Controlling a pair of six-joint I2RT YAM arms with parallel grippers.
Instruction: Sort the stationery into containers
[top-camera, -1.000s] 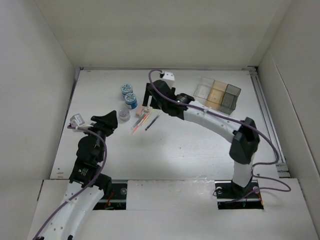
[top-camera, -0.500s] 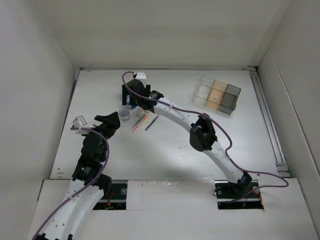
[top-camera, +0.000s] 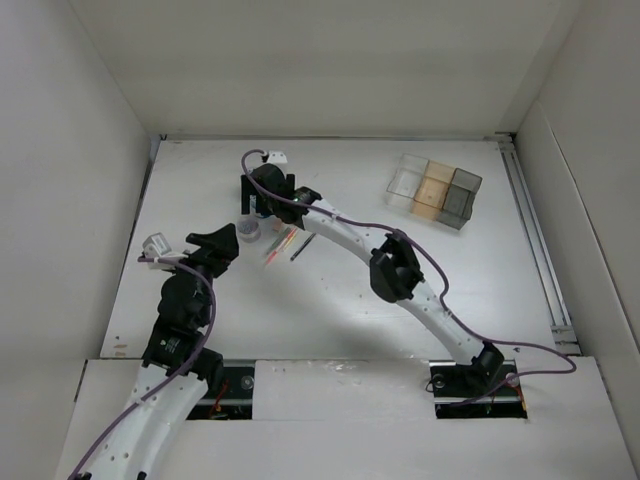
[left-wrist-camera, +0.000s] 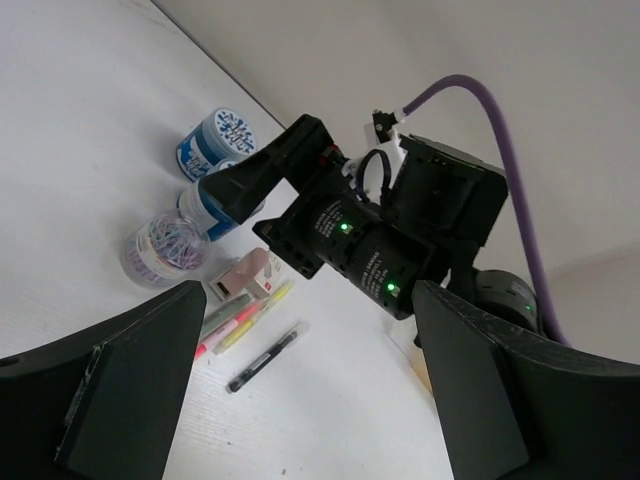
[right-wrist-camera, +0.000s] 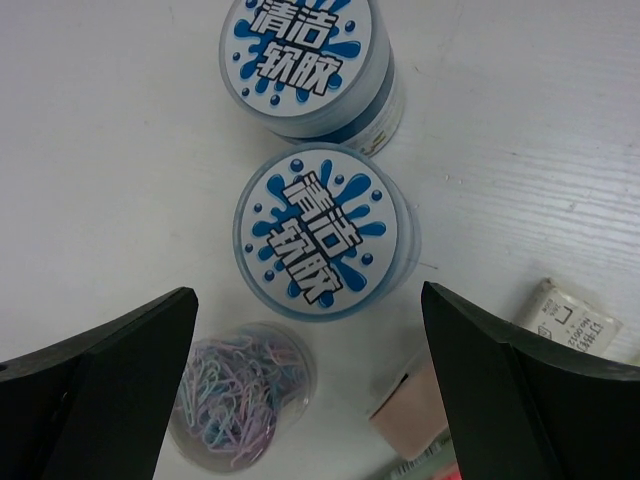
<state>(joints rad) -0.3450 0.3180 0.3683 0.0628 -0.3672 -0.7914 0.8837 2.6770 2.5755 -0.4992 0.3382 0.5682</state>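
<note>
Hovering the right gripper (right-wrist-camera: 307, 290), jaws wide, directly over the blue tub (right-wrist-camera: 325, 232) standing just beside the paper-clip jar (right-wrist-camera: 240, 395). Centre on the lid, lower straight, then close without knocking the second tub (right-wrist-camera: 305, 60), farther from the jar.

Top view high at near edge, looks down whole tabletop (top-camera: 330, 310); left wrist low, oblique; right wrist close, straight down; both wrists share blue cylinders (right-wrist-camera: 325, 232)
</note>
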